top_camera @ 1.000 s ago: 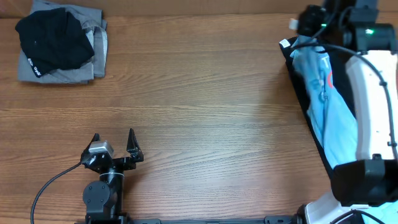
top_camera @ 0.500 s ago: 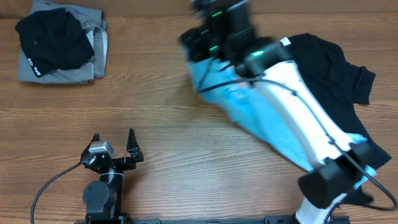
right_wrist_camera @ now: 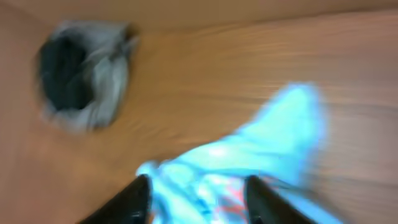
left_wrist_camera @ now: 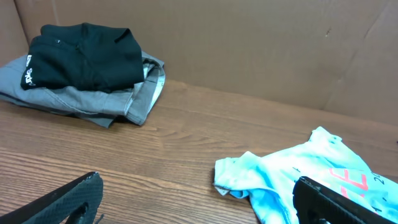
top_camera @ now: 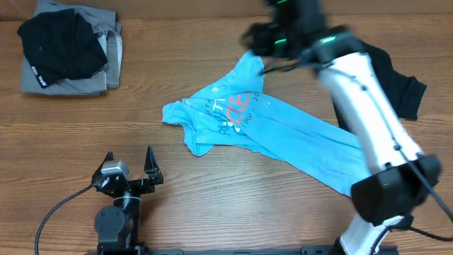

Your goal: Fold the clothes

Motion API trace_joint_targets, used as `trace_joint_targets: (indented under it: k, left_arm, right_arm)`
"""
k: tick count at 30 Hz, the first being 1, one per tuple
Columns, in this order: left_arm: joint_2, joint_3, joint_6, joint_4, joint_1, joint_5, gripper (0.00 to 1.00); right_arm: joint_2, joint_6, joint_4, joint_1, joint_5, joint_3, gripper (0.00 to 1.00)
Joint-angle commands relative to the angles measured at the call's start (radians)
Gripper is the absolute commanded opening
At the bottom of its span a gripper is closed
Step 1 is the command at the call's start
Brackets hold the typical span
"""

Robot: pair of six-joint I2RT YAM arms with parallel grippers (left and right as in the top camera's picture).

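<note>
Right jaws stand parted over the far edge of the light-blue T-shirt (top_camera: 241, 117), nothing visibly pinched between them, though the wrist view is blurred. A second ago they were shut and the shirt lay bunched on the black garment (top_camera: 400, 85) at the right edge; now it sprawls crumpled, lettering up, in the middle of the counter (top_camera: 233, 198). That reads as a release: the shirt is delivered but needs flattening before folding. Near the front edge, the left jaws wait wide open and empty.
</note>
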Motion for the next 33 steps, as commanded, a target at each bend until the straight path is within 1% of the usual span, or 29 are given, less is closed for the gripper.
trace_joint_targets:
  k: [1, 2, 3, 5, 7, 8, 9, 10, 13, 16, 17, 20, 21, 24, 28, 33]
  left_arm:
    - [-0.01, -0.004, 0.02, 0.003, -0.006, 0.005, 1.0]
    - [-0.01, -0.004, 0.02, 0.003, -0.006, 0.005, 1.0]
    - [-0.01, -0.004, 0.02, 0.003, -0.006, 0.005, 1.0]
    - [-0.01, -0.004, 0.02, 0.003, -0.006, 0.005, 1.0]
    - [-0.01, -0.004, 0.02, 0.003, -0.006, 0.005, 1.0]
    - [-0.01, -0.004, 0.02, 0.003, -0.006, 0.005, 1.0]
    - [-0.01, -0.004, 0.02, 0.003, -0.006, 0.005, 1.0]
    - [-0.01, -0.004, 0.02, 0.003, -0.006, 0.005, 1.0]
    - [-0.01, -0.004, 0.02, 0.003, -0.006, 0.005, 1.0]
    - [-0.01, -0.004, 0.02, 0.003, -0.006, 0.005, 1.0]
    - [-0.01, -0.004, 0.02, 0.003, -0.006, 0.005, 1.0]
    - [-0.01, -0.004, 0.02, 0.003, -0.006, 0.005, 1.0]
    - [-0.01, -0.004, 0.02, 0.003, -0.006, 0.005, 1.0]
    - [-0.01, -0.004, 0.02, 0.003, -0.006, 0.005, 1.0]
    - [-0.01, -0.004, 0.02, 0.003, -0.006, 0.005, 1.0]
    - [-0.01, -0.004, 0.02, 0.003, -0.006, 0.005, 1.0]
  right_arm:
    - [-0.043, -0.042, -0.064, -0.126, 0.04, 0.007, 0.88]
    - [-0.043, -0.043, -0.082, -0.161, 0.041, -0.006, 0.92]
    - [-0.043, -0.044, -0.094, -0.192, 0.042, -0.02, 0.91]
    - [-0.042, -0.044, -0.107, -0.243, 0.061, -0.058, 0.81]
    - [-0.042, -0.047, -0.102, -0.281, 0.068, -0.112, 0.77]
    - [-0.039, -0.047, -0.092, -0.299, 0.091, -0.148, 0.72]
    - [-0.036, -0.047, -0.079, -0.311, 0.116, -0.182, 0.63]
    - [-0.032, -0.046, -0.066, -0.322, 0.14, -0.215, 0.57]
    - [-0.021, -0.045, -0.02, -0.35, 0.169, -0.309, 0.52]
    - [-0.01, -0.042, 0.022, -0.376, 0.169, -0.374, 0.4]
    - [-0.005, -0.042, 0.038, -0.384, 0.171, -0.392, 0.35]
    - [0.037, -0.042, 0.058, -0.406, 0.171, -0.418, 0.13]
    - [0.056, -0.042, 0.057, -0.408, 0.167, -0.42, 0.1]
    - [0.113, -0.043, 0.046, -0.41, 0.161, -0.42, 0.08]
    - [0.18, -0.042, 0.048, -0.41, 0.16, -0.42, 0.04]
    - [0.22, -0.042, 0.049, -0.411, 0.162, -0.42, 0.04]
